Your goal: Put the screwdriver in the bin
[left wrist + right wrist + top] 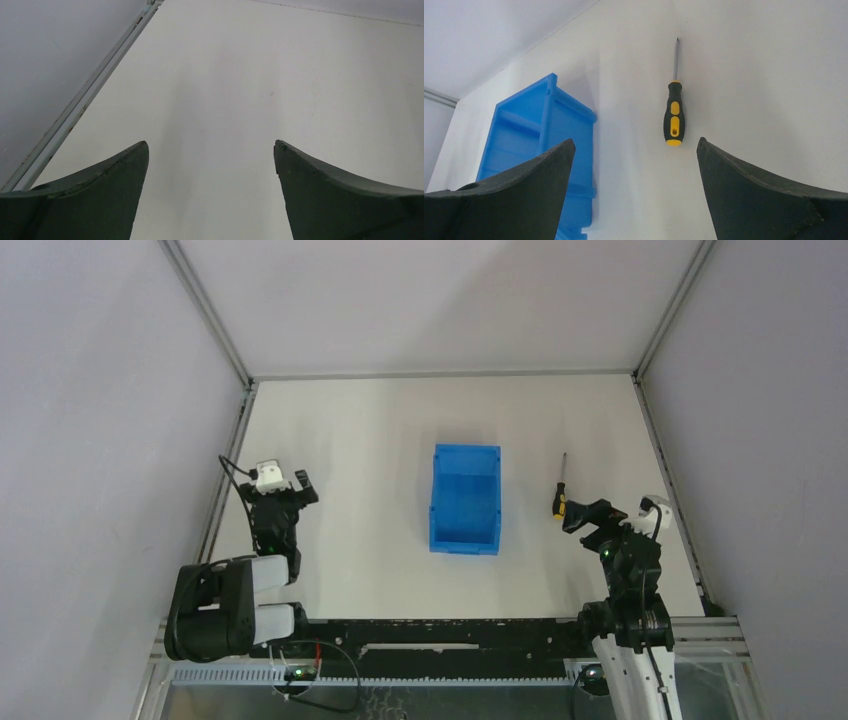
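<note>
The screwdriver (560, 495) lies flat on the white table, yellow-and-black handle near, thin shaft pointing away; it shows in the right wrist view (673, 114) just ahead of the fingertips. The blue bin (466, 498) stands empty at the table's middle, to the screwdriver's left, and shows in the right wrist view (539, 135). My right gripper (587, 516) is open and empty, just near and right of the handle. My left gripper (290, 490) is open and empty over bare table at the left.
Metal frame rails (226, 470) run along the table's left and right edges, with grey walls all round. The left wrist view shows only white table and the left rail (85, 95).
</note>
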You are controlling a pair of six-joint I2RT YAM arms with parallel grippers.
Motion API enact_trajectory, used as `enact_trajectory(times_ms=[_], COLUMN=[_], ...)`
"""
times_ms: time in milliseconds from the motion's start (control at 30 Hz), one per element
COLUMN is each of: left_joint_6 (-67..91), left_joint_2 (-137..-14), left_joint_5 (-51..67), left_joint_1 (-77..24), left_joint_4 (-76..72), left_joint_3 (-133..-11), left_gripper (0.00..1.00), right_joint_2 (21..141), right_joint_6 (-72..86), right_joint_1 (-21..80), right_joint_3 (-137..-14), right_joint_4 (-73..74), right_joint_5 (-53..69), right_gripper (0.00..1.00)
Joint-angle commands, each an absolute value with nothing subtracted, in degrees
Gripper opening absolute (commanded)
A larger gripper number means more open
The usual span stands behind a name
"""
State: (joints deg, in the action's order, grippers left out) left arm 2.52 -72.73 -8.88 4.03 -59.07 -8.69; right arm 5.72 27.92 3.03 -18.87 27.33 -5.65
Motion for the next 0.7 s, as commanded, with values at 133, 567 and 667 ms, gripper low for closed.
enact_trajectory(times_ms=[133, 567, 667], left_joint_6=[1.65, 1.61, 1.56], left_joint_2=[-72.14, -72.11, -72.15], left_joint_5=[-9.43, -9.41, -9.46], left_joint_1=[3.78, 3.76, 3.78], left_joint_4=[-60.91, -60.91, -60.91], left_joint_3=[-10.81, -10.83, -10.82], left_gripper=[1.00, 1.00, 1.00], right_joint_2=[6.39, 59.91, 73.10], right_joint_6=[26.04, 15.27, 13.77], right_joint_1=[2.81, 2.59, 1.89], right_joint_3=[-24.97, -85.89, -99.41], right_joint_4=[21.91, 51.84, 64.29], right_joint_5=[-3.62, -6.33, -6.68], right_gripper=[1.00, 0.97, 0.98])
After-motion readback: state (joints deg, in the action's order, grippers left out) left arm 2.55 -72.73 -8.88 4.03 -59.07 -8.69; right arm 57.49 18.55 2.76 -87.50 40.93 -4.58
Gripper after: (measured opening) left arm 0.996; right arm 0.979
